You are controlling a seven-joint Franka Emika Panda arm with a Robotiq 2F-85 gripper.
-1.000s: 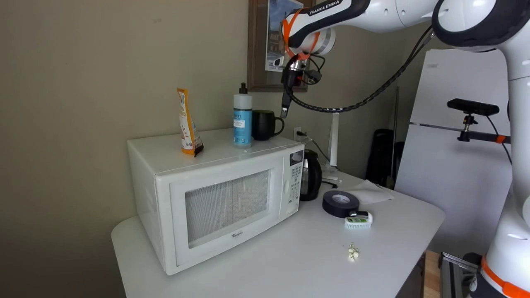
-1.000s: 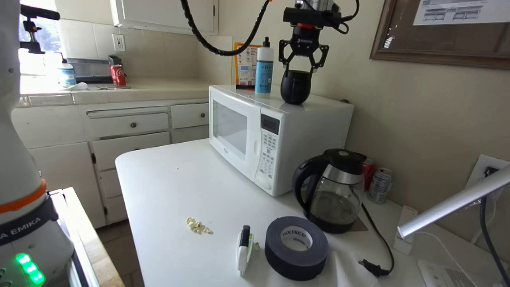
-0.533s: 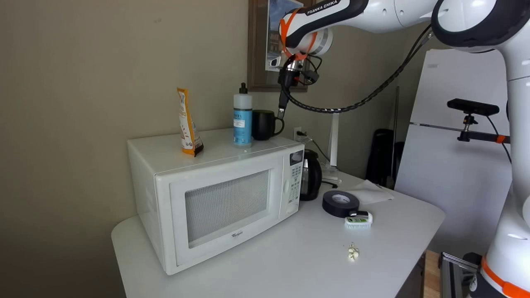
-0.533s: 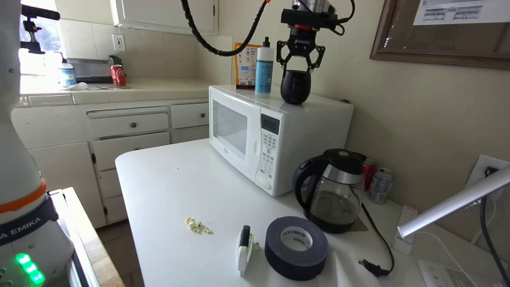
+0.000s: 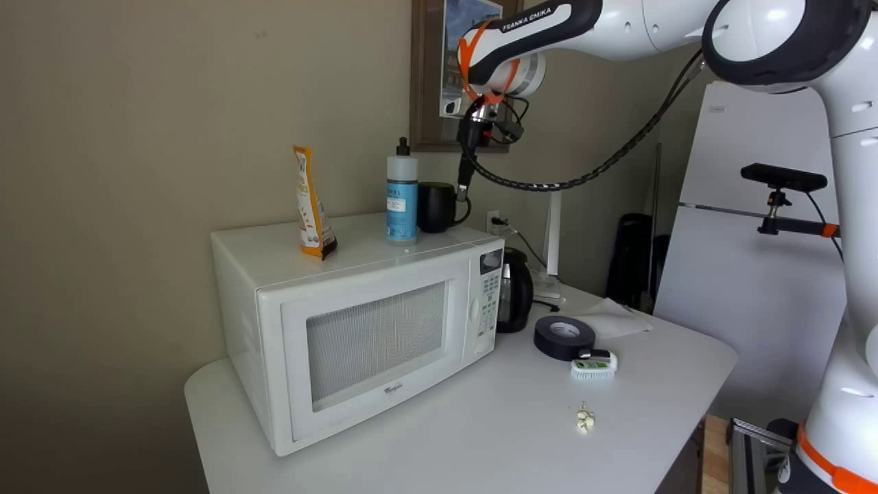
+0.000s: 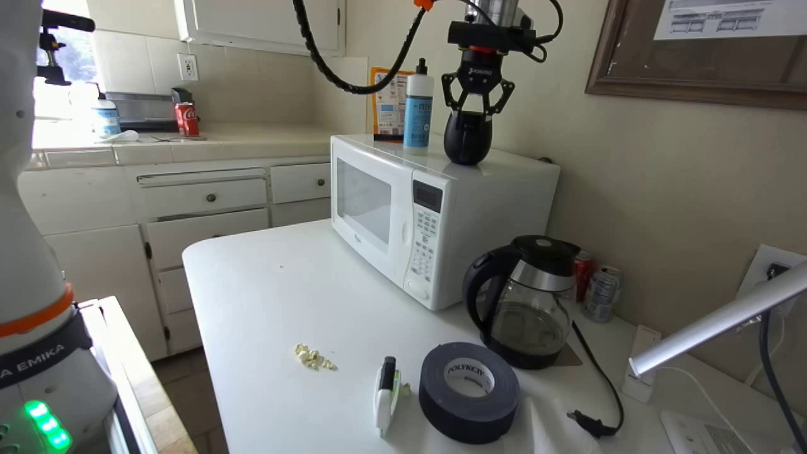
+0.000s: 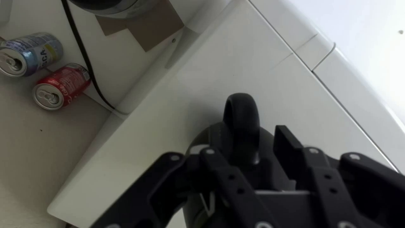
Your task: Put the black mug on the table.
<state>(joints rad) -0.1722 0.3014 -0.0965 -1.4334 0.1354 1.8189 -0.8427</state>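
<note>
The black mug (image 5: 433, 209) stands upright on the white microwave (image 6: 492, 233), near the tall bottle (image 5: 402, 206). The microwave sits on the counter (image 6: 284, 284). Your fingers (image 7: 286, 145) are spread, one on each side of its handle (image 7: 245, 120); you can't tell if they touch it.

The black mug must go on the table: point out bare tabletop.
Widest: the table between the microwave and the popcorn, bare but for tiny specks. Smaller: from the scrub brush toward the refrigerator. Crowded: around the duct tape and glass kettle.
</note>
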